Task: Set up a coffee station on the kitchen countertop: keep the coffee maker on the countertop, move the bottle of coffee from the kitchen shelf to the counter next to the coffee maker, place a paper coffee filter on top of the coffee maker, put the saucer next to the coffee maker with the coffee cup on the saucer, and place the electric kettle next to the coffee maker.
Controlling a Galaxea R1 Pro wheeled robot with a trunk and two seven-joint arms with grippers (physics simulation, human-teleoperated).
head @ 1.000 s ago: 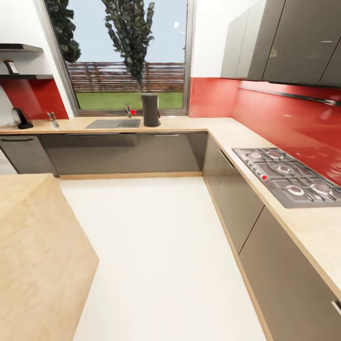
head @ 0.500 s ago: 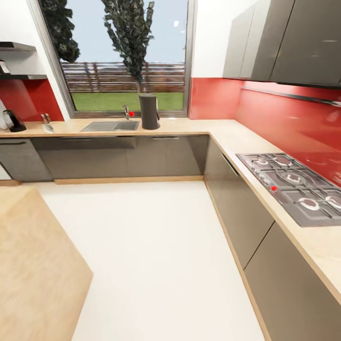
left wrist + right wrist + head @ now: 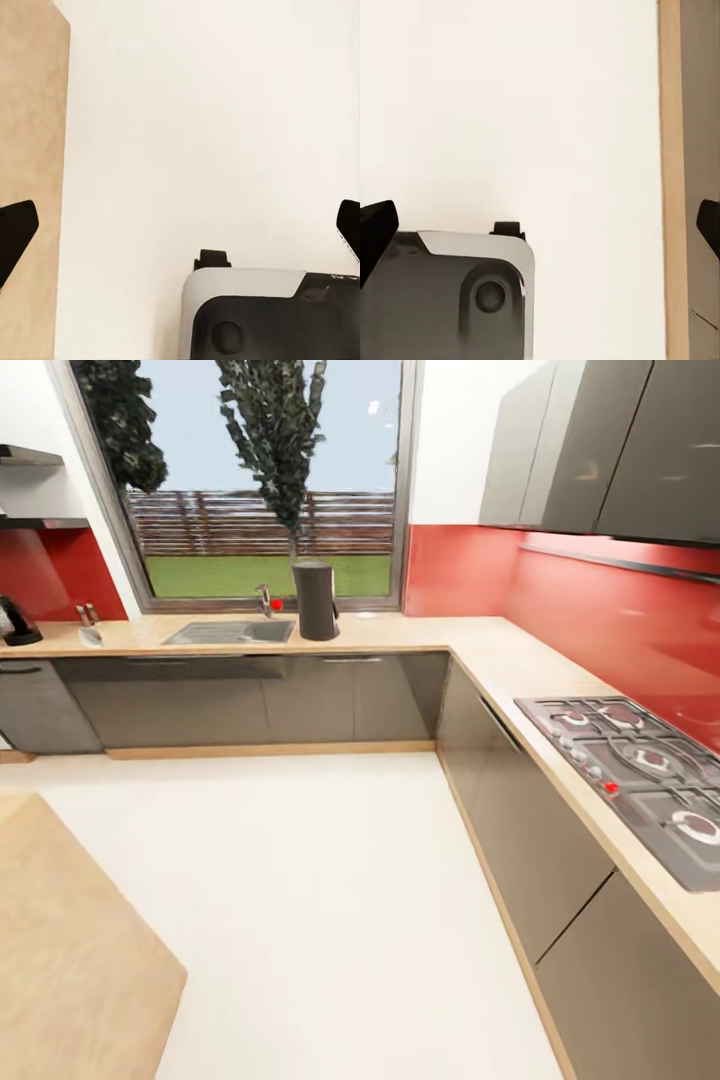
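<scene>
From the head camera I looked across a white floor [image 3: 320, 880] at an L-shaped tabletop [image 3: 420, 630] running under a wide window [image 3: 260, 480] and then along the right wall, over glossy grey cabinet fronts [image 3: 260, 700]. A sink [image 3: 230, 631] sat in the tabletop below the window, with a tap [image 3: 265, 600] behind it, and a tall dark grey cylindrical vessel with a handle [image 3: 316, 600] stood just beside the sink on its right. Whether that was the coffee maker I could not tell from there. The kettle [image 3: 14, 622], dark and rounded, stood at the far left end of the tabletop, cut by the picture's edge, and two small upright metal things [image 3: 88, 616] stood near it, too small to name. Above the kettle, the shelf [image 3: 40, 522] showed as a thin dark line on the wall, with its twin [image 3: 30, 456] higher up; I could make out nothing on either. A gas hob [image 3: 640, 770] was set into the right run of tabletop against a red backsplash [image 3: 600, 620], with dark wall cabinets [image 3: 610, 450] overhead. A corner of a light wood island [image 3: 70, 970] filled the lower left.

The left wrist camera pointed at the floor beside the island's edge [image 3: 30, 150], with part of the robot's base [image 3: 270, 315] below; the left end effector [image 3: 180, 225] stood wide, its dark fingertips [image 3: 15, 229] at opposite borders, holding nothing. The right end effector [image 3: 540, 225] was likewise wide and empty over the floor, near a wooden plinth strip [image 3: 671, 187].
</scene>
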